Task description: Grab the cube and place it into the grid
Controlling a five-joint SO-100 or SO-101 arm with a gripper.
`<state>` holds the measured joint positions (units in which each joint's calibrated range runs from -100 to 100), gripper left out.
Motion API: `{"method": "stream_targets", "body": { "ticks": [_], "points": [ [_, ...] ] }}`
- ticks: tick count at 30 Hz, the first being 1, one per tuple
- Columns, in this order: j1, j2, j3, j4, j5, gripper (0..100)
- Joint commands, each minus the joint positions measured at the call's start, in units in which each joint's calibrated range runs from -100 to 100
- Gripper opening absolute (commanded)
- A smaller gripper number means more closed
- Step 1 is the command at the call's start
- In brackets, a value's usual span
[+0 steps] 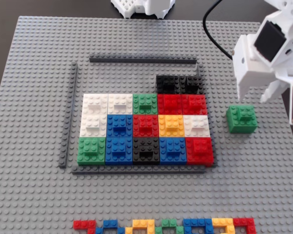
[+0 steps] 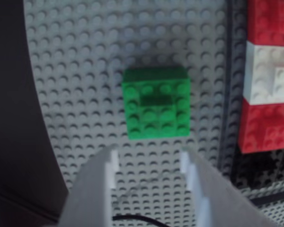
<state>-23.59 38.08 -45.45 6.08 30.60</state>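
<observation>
Because the job is to fill the grid (image 1: 144,127), sits all alone out on the grey baseplate (image 1: 34,195), off to the right of the dark grey frame in the fixed view: the green cube (image 1: 242,118), flat on the studs, small brick on top, touching no other block. Easy to reach that way, with bare studs all round.

Inside the frame, packed side by side so no gaps show: white, blue, red, yellow, black and two other green blocks. Left bare at the far left of the grid, beside the two black blocks (image 1: 179,84): a strip of grey studs, most likely the spot for the next block. Down at the near edge, a row of small flat coloured bricks (image 1: 166,226), well apart from the rest.

Up above and just to the far right of the cube in the fixed view, the white gripper (image 1: 266,92). In the wrist view, seen with fingers spread wide (image 2: 149,172), about as wide as the cube (image 2: 155,102) itself, holding nothing and touching nothing. Cube just ahead of the tips, lined up with the gap. Probably getting ready to drop down and squeeze.
</observation>
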Motion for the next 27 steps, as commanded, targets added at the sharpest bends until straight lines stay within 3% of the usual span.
{"method": "stream_targets", "body": {
  "ticks": [1, 27],
  "points": [
    [0.3, -1.4, -3.6, 0.0, -0.3, 19],
    [0.8, 0.2, -4.0, -1.0, 0.0, 18]
  ]
}}
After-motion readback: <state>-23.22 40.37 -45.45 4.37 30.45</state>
